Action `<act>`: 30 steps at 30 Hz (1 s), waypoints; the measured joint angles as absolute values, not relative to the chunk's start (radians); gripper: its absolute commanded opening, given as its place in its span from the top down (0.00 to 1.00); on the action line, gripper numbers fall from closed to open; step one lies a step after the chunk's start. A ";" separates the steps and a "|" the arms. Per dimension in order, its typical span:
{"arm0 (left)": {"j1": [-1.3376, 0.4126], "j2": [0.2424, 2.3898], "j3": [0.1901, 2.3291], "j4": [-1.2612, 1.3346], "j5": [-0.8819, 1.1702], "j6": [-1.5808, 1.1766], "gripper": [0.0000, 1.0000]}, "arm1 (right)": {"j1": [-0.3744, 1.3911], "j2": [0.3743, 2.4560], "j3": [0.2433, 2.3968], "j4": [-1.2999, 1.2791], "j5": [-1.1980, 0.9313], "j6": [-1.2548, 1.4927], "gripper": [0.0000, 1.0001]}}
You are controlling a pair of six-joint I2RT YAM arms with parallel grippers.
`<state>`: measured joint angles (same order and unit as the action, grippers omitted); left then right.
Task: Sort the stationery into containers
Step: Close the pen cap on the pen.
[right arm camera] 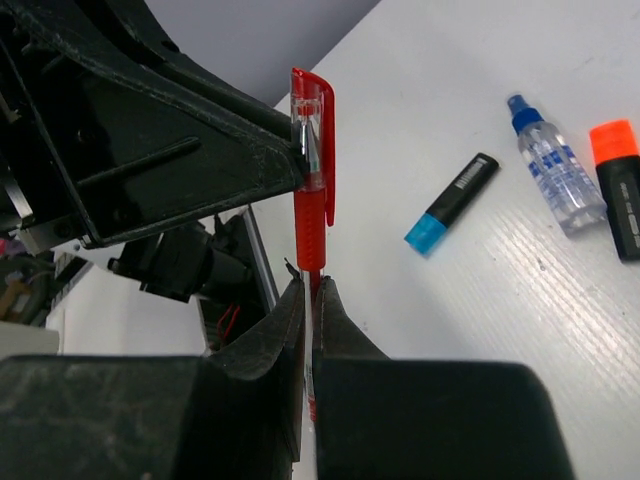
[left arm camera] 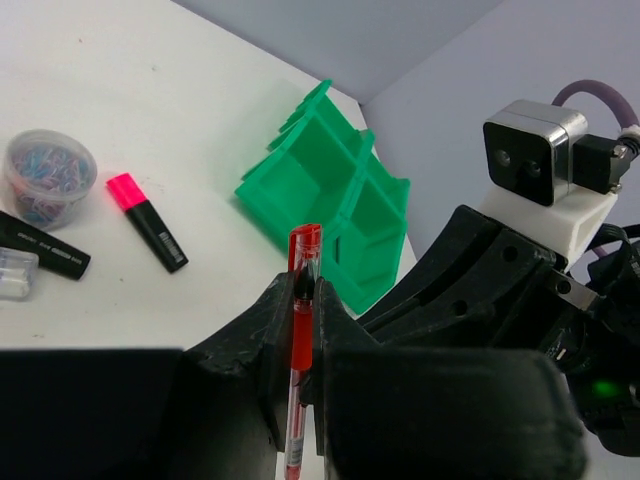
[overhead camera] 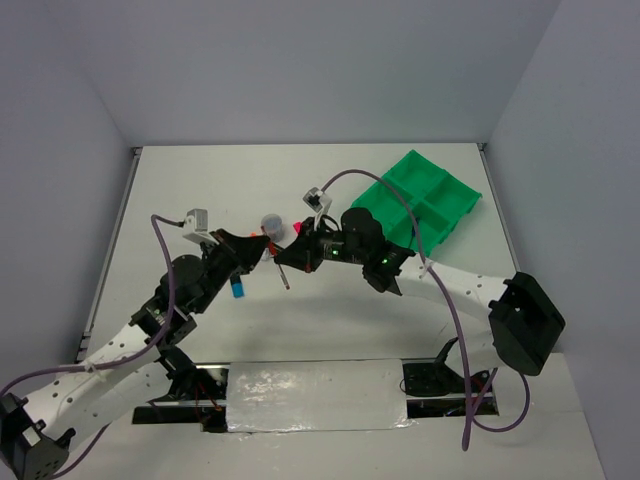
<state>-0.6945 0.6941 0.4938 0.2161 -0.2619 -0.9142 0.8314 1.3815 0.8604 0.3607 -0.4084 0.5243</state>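
Seen from above, the middle of the table [overhead camera: 220, 190] is covered by the two arms, which meet there, but what is gripped can still be made out from that view. The table is closed in by walls [overhead camera: 60, 150] on the left, far and right sides. Open room is left along its far edge and far left, while the near edge is taken up by the arm bases. The tray [left arm camera: 290, 190] is set aslant at the far right corner. Its near side is partly hidden behind the right arm, and in the left wrist view its compartment floors are mostly screened by its own walls. The left gripper [left arm camera: 303, 290] is pressed together on a red pen [right arm camera: 310, 215] near the capped end, and the right gripper [right arm camera: 312, 290] is pinched on the same pen lower down. The pen is held off the table, and its lower end sticks out past the right fingers. A cup [left arm camera: 48, 178] of paper clips is seen well apart from the tray, with a pink highlighter [left arm camera: 148, 222] lying between them. A black highlighter [left arm camera: 45, 252] is cut off by the frame edge, so its end colour cannot be told. A tube [right arm camera: 552, 182] and a blue highlighter [right arm camera: 452, 203] are lying near each other without touching. An orange highlighter [right arm camera: 622, 190] just beside the tube is cut off at the right edge.
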 measured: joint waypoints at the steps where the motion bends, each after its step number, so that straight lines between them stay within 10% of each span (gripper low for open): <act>1: -0.694 0.682 0.499 0.192 -0.263 -0.911 1.00 | 0.831 1.386 0.860 0.368 -0.427 0.518 1.00; 14: -0.722 0.666 0.728 -0.157 -0.247 -0.788 0.76 | 0.870 1.379 0.810 0.538 -0.482 0.433 1.00; 30: -0.733 0.636 0.859 -0.322 -0.207 -0.726 0.03 | 0.907 1.347 0.805 0.579 -0.436 0.425 1.00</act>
<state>-0.7330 0.6365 0.8593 -0.3222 -0.2066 -0.7258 0.9073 1.3472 0.8055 0.5785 -0.4362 0.4248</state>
